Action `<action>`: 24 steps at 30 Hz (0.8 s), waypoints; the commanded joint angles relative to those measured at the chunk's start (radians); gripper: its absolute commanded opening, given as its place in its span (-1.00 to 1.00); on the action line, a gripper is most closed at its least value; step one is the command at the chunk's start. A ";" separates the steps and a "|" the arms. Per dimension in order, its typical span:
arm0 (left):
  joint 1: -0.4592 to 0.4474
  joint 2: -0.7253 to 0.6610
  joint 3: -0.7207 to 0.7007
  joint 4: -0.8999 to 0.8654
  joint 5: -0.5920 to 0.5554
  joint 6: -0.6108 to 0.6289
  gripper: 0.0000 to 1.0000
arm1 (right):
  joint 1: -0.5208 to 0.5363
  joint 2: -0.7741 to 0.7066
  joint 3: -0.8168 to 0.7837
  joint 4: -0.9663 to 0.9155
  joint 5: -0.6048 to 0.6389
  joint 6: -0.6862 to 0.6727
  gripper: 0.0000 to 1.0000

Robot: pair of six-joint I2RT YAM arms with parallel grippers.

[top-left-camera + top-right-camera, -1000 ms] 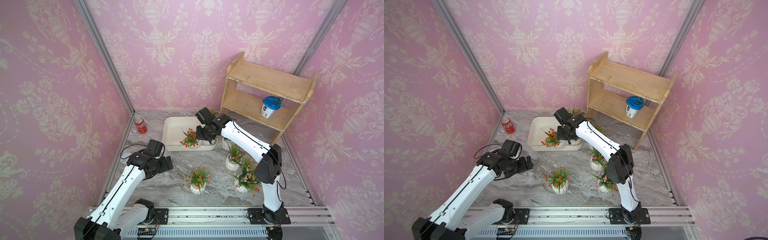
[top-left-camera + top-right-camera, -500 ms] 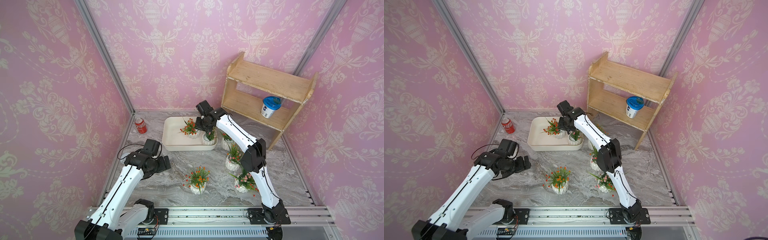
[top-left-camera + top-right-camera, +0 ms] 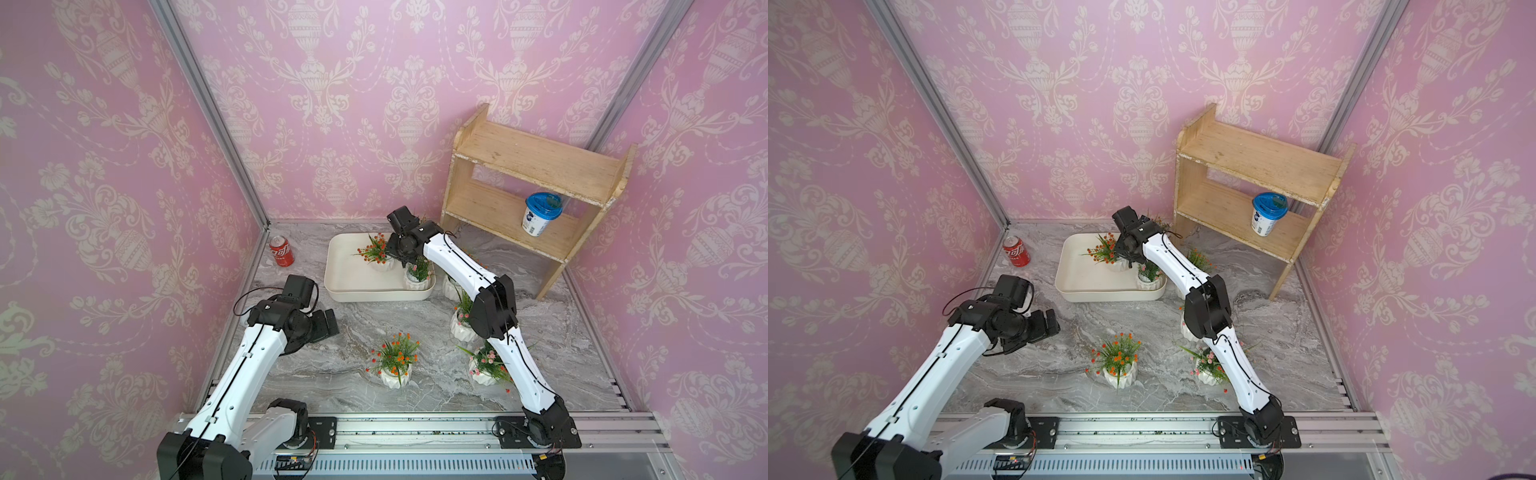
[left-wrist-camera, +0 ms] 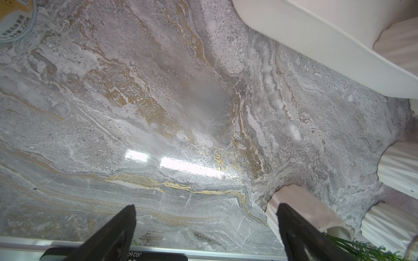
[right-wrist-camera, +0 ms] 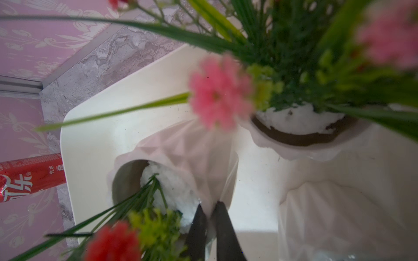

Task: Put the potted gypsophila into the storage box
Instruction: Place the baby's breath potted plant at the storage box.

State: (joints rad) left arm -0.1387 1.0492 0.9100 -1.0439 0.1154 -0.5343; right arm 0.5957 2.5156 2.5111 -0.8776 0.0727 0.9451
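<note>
Where the right pincer [image 5: 210,204] nips its rim, the gypsophila pot [image 5: 181,146] blooms red.

A shallow cream-white rectangular plastic storage box [image 3: 374,296] is set on the grey marbled tabletop [image 3: 332,374], toward the back and left of centre. Inside it, a white ribbed pot of orange-blossomed sprigs [image 3: 376,258] is found in the back half, and a white ribbed pot of pink-blossomed sprigs [image 3: 417,279] in the front right corner. A red soda can [image 3: 281,251] is stood left of the box, by the left wall. A wooden two-tier shelf [image 3: 532,166] is placed behind and right of the box, with a blue-lidded white cup [image 3: 540,214] on its lower tier. Near the front edge, a front-centre pot [image 3: 392,370] and a front-right pot [image 3: 484,370] are set well apart.
</note>
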 commanded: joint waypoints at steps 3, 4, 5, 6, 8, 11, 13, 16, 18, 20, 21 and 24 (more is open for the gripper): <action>0.035 0.006 0.003 0.009 0.061 0.055 0.98 | -0.005 0.015 0.055 0.088 0.048 0.071 -0.97; 0.038 0.008 0.000 0.011 0.066 0.060 0.98 | -0.005 0.017 0.055 0.093 0.052 0.075 -0.97; 0.045 0.012 -0.003 0.015 0.071 0.064 0.98 | -0.006 0.021 0.056 0.094 0.061 0.076 -0.97; 0.051 0.015 -0.006 0.018 0.075 0.069 0.98 | -0.005 0.022 0.056 0.095 0.070 0.076 -0.97; 0.060 0.020 -0.011 0.024 0.085 0.076 0.98 | -0.007 0.025 0.056 0.095 0.085 0.076 -0.97; 0.076 0.024 -0.018 0.032 0.097 0.087 0.98 | -0.008 0.026 0.056 0.098 0.105 0.078 -0.96; 0.085 0.026 -0.020 0.034 0.104 0.095 0.99 | -0.010 0.028 0.058 0.101 0.111 0.081 -0.96; 0.100 0.029 -0.025 0.034 0.112 0.103 0.98 | -0.010 0.037 0.065 0.098 0.123 0.090 -0.96; 0.106 0.026 -0.026 0.034 0.117 0.106 0.98 | -0.010 0.045 0.068 0.099 0.129 0.096 -0.96; 0.111 0.025 -0.028 0.037 0.121 0.109 0.98 | -0.011 0.051 0.068 0.103 0.136 0.103 -0.95; 0.113 0.028 -0.029 0.037 0.123 0.111 0.98 | -0.010 0.055 0.069 0.104 0.140 0.106 -0.95; 0.120 0.030 -0.033 0.041 0.130 0.114 0.98 | -0.013 0.061 0.072 0.108 0.151 0.110 -0.94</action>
State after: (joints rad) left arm -0.0299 1.0744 0.8928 -1.0096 0.2165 -0.4526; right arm 0.5903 2.5587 2.5389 -0.8162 0.1802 1.0260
